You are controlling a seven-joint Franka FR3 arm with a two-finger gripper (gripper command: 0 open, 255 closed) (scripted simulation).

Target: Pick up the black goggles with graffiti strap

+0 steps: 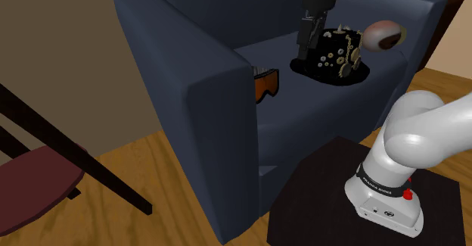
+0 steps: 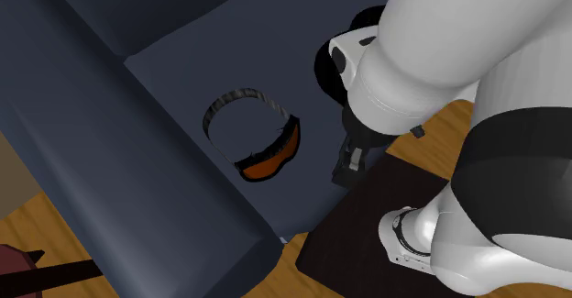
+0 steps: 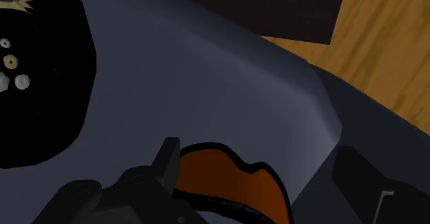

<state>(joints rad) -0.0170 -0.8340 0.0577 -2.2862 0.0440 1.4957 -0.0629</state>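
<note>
The goggles (image 1: 265,85) have a black frame, an orange lens and a grey-striped strap (image 2: 240,98). They lie on the seat of a dark blue armchair (image 1: 204,101), close to the armrest at the shoulder view's left. My black gripper (image 1: 305,48) hangs above the seat between the goggles and a black hat. In the second exterior view the gripper (image 2: 345,166) is to the right of the goggles (image 2: 269,159), apart from them. In the wrist view the orange lens (image 3: 231,185) lies below and between the fingers (image 3: 167,162). The gripper (image 3: 260,157) is open and holds nothing.
A black hat (image 1: 333,57) studded with small gears sits on the seat just right of the gripper, with a brown and white ball (image 1: 384,35) behind it. A dark wooden chair (image 1: 41,172) stands on the wood floor at the left. My stand (image 1: 325,199) fronts the armchair.
</note>
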